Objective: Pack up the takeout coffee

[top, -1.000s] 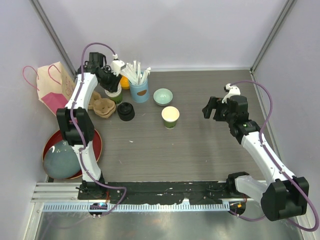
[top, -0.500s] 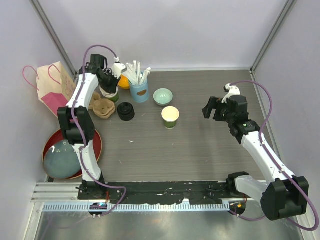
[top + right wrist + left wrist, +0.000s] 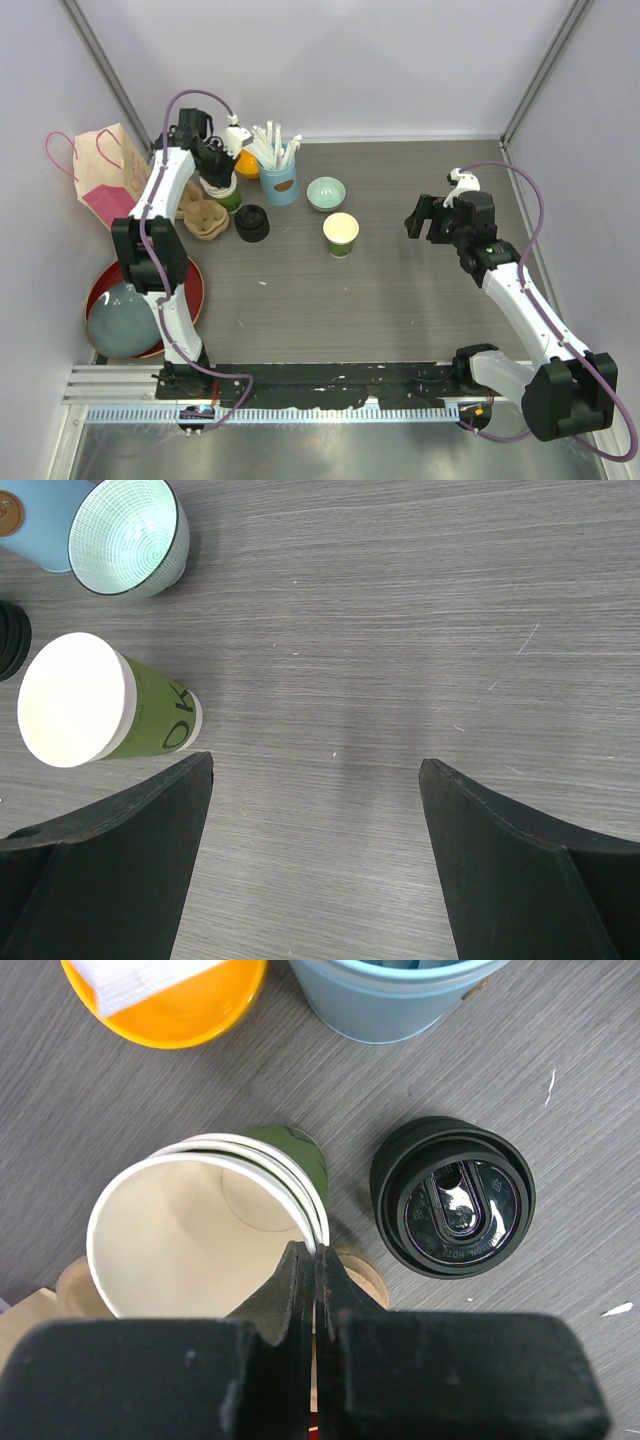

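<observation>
While left gripper (image 3: 308, 1255) pinches green cup (image 3: 190, 1240) by the rim, its base is hidden | right gripper (image 3: 315, 765) spread wide, empty

The right wrist view's left edge cuts off the black lid (image 3: 10, 638) and blue cup (image 3: 35, 525).

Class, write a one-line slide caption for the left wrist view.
Left gripper pinches the rim of the green cup; a black lid sits beside it.
</observation>
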`<act>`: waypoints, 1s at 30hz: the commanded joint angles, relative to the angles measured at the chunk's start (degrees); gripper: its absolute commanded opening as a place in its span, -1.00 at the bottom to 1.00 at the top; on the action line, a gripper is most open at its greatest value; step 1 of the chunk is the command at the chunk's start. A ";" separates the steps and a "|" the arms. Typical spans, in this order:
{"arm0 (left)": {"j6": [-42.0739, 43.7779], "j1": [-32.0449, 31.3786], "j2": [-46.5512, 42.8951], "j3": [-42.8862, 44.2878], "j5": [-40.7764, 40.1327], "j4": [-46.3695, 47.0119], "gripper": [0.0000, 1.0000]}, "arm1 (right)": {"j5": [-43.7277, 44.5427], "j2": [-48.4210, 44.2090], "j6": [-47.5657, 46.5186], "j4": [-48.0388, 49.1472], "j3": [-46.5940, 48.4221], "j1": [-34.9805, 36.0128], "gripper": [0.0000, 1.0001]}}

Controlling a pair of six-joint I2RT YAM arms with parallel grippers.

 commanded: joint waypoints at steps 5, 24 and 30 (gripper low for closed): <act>-1.64 -0.11 -3.12 4.97 -1.59 -3.07 -1.00 | -0.37 -0.90 -0.14 0.64 1.81 0.22 0.78; -3.14 -1.16 -7.95 -0.57 -7.66 5.10 -1.00 | 1.30 -0.72 6.81 5.39 5.76 6.10 0.66; -2.87 -1.16 -10.15 5.67 -10.48 1.33 -1.00 | 0.60 0.33 6.28 4.16 7.34 6.54 0.66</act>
